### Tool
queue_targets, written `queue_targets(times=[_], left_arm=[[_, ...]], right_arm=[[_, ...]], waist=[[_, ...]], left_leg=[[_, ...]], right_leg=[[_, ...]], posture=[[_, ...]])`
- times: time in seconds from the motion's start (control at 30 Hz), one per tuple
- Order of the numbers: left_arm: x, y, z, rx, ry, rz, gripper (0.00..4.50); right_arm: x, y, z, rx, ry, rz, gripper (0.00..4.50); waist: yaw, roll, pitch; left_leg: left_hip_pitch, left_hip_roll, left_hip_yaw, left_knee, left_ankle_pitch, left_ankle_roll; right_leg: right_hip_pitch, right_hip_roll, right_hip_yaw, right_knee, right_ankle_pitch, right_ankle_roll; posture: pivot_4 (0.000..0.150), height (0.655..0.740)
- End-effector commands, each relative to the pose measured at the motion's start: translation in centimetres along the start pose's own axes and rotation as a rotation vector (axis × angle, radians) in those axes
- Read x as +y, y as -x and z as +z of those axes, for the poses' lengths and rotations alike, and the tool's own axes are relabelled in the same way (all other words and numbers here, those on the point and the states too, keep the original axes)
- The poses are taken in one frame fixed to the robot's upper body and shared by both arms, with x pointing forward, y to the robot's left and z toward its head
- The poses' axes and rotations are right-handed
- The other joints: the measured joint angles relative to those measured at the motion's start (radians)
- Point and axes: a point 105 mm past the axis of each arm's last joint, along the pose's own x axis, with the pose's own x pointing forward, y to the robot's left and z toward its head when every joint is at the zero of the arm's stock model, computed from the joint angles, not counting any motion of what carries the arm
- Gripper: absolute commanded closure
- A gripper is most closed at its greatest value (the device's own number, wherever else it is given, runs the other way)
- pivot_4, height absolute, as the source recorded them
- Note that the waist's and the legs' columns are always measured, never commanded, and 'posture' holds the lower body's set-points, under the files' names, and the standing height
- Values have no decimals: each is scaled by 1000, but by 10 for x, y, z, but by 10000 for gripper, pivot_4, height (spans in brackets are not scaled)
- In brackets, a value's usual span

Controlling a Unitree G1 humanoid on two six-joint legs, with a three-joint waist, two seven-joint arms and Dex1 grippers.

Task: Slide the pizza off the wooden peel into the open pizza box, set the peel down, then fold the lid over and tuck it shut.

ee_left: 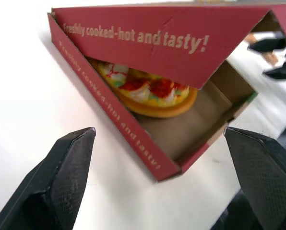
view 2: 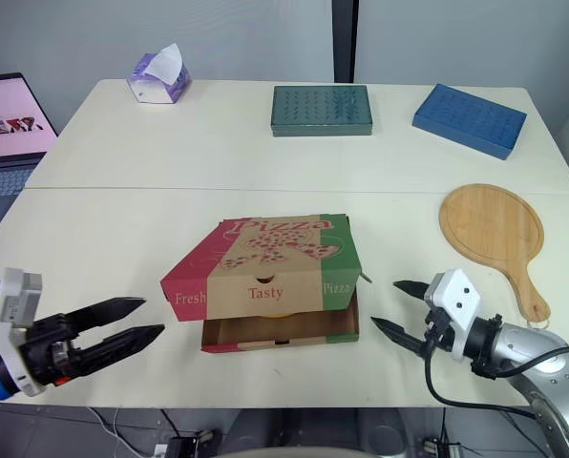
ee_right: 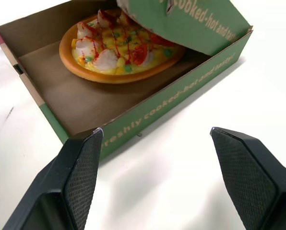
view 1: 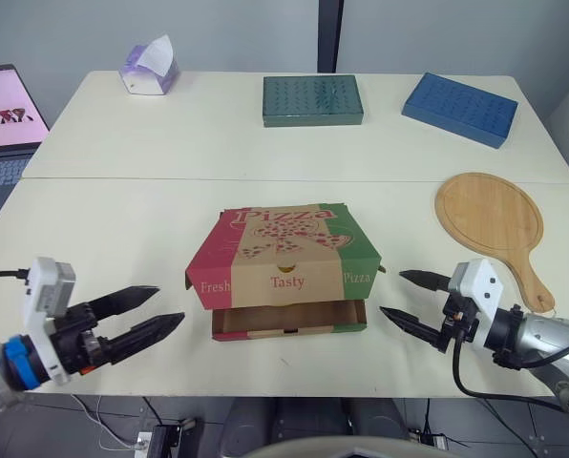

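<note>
The pizza box (view 1: 283, 272) sits at the middle of the near worktop (view 1: 113, 219), between the two grippers. Its lid is folded over the base but not tucked. The lid rests tilted, with its front flap hanging outside and a gap open along the front and sides. The lid is printed in red, tan and green bands with "Pizza" on top and "Fresh", "Tasty" and "Pizza" on the front flap. Through the gap the pizza (ee_right: 119, 50) lies on the box floor toward the back, with an orange crust and white, red and green toppings.

The wooden peel (view 1: 495, 224) lies flat on the worktop to the right of the box, apart from it.

The left gripper (view 1: 170, 303) is just left of the box, its fingers apart and holding nothing. The right gripper (view 1: 391, 293) is just right of the box, also spread and empty.
</note>
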Motion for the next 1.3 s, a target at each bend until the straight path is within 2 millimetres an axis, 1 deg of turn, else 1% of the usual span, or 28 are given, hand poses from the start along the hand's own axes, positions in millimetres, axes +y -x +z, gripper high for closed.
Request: queue_targets(times=[0.03,0.1,0.13,0.17,0.23,0.33,0.37,0.4,0.47,0.57,0.63,0.77,0.9,1.13,1.2,1.3], left_arm=[[29,14,29,-64,-66,95,4327],[43,16,57,-123,-117,117,9257],[45,15,68,-144,-136,110,12570],[44,11,79,-159,-161,85,16173],[36,0,94,-153,-207,11,22376],[15,-24,109,-117,-287,-139,32354],[9,-34,113,-105,-309,-194,35603],[2,-43,114,-80,-332,-249,39739],[-6,-53,115,-40,-357,-325,45000],[-20,-73,117,15,-418,-445,45000],[-25,-85,115,65,-463,-513,45000],[-28,-104,112,133,-520,-585,45000],[-30,-116,98,222,-569,-646,45000],[-25,-119,77,298,-590,-669,45000],[-23,-119,73,305,-594,-665,45000],[-22,-119,72,303,-598,-662,45000]], right_arm=[[-11,6,8,1,48,-16,6501],[-20,7,11,8,66,-37,6501],[-24,7,13,7,75,-45,6501],[-27,7,16,3,82,-48,6501],[-31,6,21,-2,89,-43,6501],[-34,4,29,-5,106,-17,12604],[-34,3,33,-7,112,-7,15898],[-34,1,36,-8,120,6,20384],[-33,-2,41,-9,131,22,27104],[-28,-7,47,-10,143,67,38364],[-25,-9,52,-18,147,90,44791],[-19,-12,58,-28,143,118,44791],[-17,-10,57,-15,144,120,44791],[-11,-10,51,5,149,135,44791],[-7,-12,45,22,162,152,44791],[2,-21,45,3,166,205,44791]], waist=[[0,0,0],[0,-1,0],[1,-2,0],[1,-2,0],[0,-2,0],[-2,-2,1],[-2,-2,1],[-3,-2,1],[-5,-2,1],[-10,-2,1],[-10,-2,1],[-10,-2,1],[-13,-2,1],[-13,-2,1],[-13,-2,1],[-13,-2,1]], left_leg=[[0,0,0,0,0,0],[0,0,-1,-1,0,0],[0,0,-1,-1,0,0],[0,0,-1,-1,0,0],[0,-1,-1,-1,0,0],[0,0,-1,-2,0,0],[0,0,-1,-2,0,0],[0,0,-1,-3,0,0],[0,0,-1,-3,0,0],[0,0,-1,-3,0,0],[-1,0,-1,-2,0,0],[-1,0,-1,-2,1,0],[-2,0,-1,-1,1,0],[-2,0,-2,-1,1,0],[-2,0,-2,0,1,0],[-2,0,-2,0,1,0]], right_leg=[[0,0,0,0,0,0],[0,0,-1,0,0,0],[0,0,-1,0,0,0],[0,0,-1,0,0,0],[0,-1,-1,0,0,0],[-1,-1,-1,0,0,0],[-1,-1,-1,0,0,0],[-1,-1,-1,1,0,0],[-2,0,-1,1,0,0],[-2,0,-1,2,0,0],[-2,0,-1,2,0,0],[-2,0,-1,2,0,0],[-2,0,-1,2,0,0],[-2,0,-2,2,0,0],[-2,0,-2,2,0,0],[-2,0,-2,2,0,0]], posture=[[1500,7400],[1500,7400],[1500,7400],[1500,7400],[1500,7400],[1500,7400],[1500,7400],[1500,7400],[1500,7400],[1500,7400],[1500,7400],[1500,7400],[1500,7400],[1500,7400],[1500,7400],[1500,7400]])
